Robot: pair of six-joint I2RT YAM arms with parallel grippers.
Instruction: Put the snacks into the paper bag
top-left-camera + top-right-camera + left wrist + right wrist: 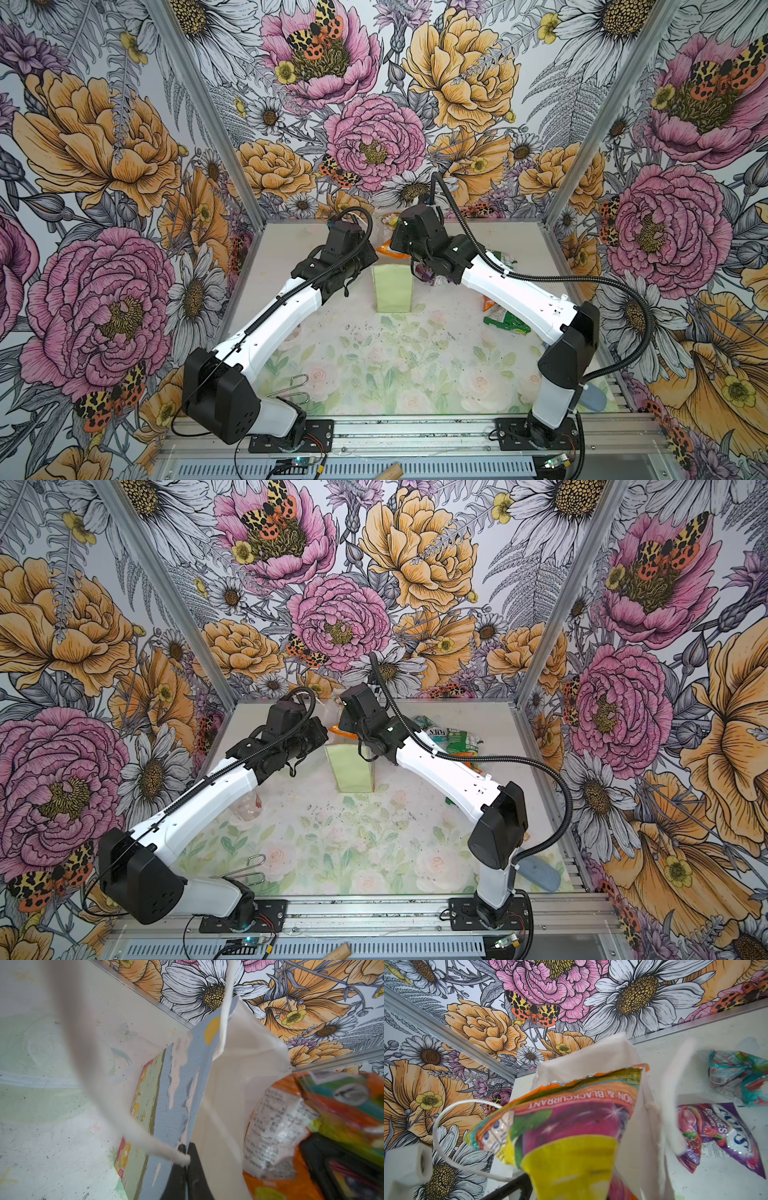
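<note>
Left wrist view: the paper bag (228, 1095) is seen from close by, its rim pinched in the clenched left gripper (187, 1155), right where a white cord handle (116, 1118) is fixed. The orange packet (270, 1126) is grasped by the right gripper (320, 1157) and is held at the bag's open mouth. In both top views the bag is shown upright on the table (374, 374), between the two wrists. A purple packet (720, 1136) and a teal packet (737, 1076) are seen lying on the table near the bag. A green packet (505, 322) is seen just beside the right arm.
</note>
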